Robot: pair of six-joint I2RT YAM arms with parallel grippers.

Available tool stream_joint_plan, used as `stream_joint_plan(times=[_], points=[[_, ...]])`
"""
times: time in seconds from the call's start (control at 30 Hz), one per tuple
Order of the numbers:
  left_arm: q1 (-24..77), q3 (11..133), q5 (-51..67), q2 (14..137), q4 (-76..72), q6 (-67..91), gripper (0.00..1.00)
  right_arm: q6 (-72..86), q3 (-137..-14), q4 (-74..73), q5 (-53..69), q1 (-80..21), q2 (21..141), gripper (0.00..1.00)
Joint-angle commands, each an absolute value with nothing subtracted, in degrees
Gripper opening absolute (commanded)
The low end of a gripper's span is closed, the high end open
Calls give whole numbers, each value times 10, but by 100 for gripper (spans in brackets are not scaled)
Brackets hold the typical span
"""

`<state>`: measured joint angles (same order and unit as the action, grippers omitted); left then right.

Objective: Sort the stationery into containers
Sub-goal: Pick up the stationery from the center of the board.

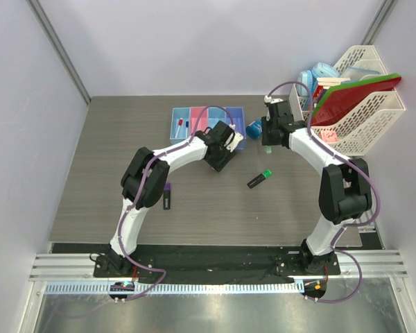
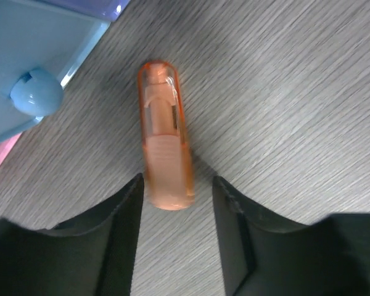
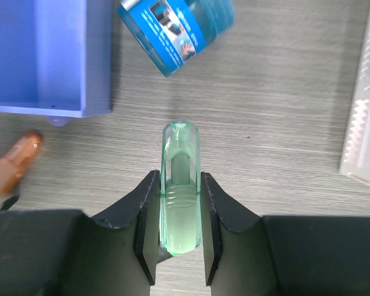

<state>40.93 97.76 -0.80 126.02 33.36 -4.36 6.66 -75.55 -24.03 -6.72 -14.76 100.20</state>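
While the left arm [image 1: 180, 152] is hanging bent over the grey wood-grain bench [image 1: 97, 173], the left arm's jaws are standing apart on either side of a short orange highlighter with a see-through cap [image 2: 165, 139]. That highlighter is lying flat on the bench just in front of the row of four small translucent rectangular bins [image 1: 184, 111]. Its near end is sitting between the two black fingers [image 2: 120, 234], and a sliver of bench is showing on each side, so nothing is gripping it.

Beside it, the right arm [image 1: 308, 142] is hanging over the same patch, and the right arm's jaws are clamping a short pale-green highlighter with a see-through cap [image 3: 180, 148] from both sides. This one is hanging well clear of the bench. A round blue jar with a printed label [image 3: 176, 28] is lying just beyond it, next to the purple-blue end bin [image 3: 43, 55].

A red-capped white pen [image 1: 179, 128] and a blue-capped white pen [image 1: 187, 125] are lying in the far-left light blue bin. A green-capped black highlighter [image 1: 260, 179] is lying on open bench between the arms, and a purple-capped black highlighter [image 1: 167, 195] is lying near the left arm's elbow. At the far right corner a big white lattice file rack [image 1: 374, 121] is holding red and green folders [image 1: 347, 97].
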Motion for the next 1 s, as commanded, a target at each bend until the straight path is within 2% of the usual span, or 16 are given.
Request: stream_joint_plan(times=[0.0, 0.07, 0.1, 0.17, 0.33, 0.57, 0.7, 0.97], points=[[412, 994, 16, 1275, 330, -38, 33, 47, -755, -232, -69, -144, 951, 9], [412, 994, 24, 1275, 334, -37, 20, 44, -761, -235, -69, -143, 938, 9], [412, 996, 31, 1276, 336, -37, 8, 44, -764, -236, -69, -141, 934, 9], [412, 998, 35, 1278, 345, -37, 0, 44, -772, -236, -69, -140, 924, 9], [412, 998, 48, 1268, 373, -40, 0, 48, -787, -240, -62, -137, 909, 9], [405, 973, 94, 1173, 381, -40, 0, 58, -793, -240, -52, -127, 902, 10], [382, 975, 107, 1105, 357, -17, 0, 68, -795, -239, -47, -124, 898, 10], [332, 969, 107, 1077, 282, 53, 0, 82, -798, -229, -24, -124, 900, 10]])
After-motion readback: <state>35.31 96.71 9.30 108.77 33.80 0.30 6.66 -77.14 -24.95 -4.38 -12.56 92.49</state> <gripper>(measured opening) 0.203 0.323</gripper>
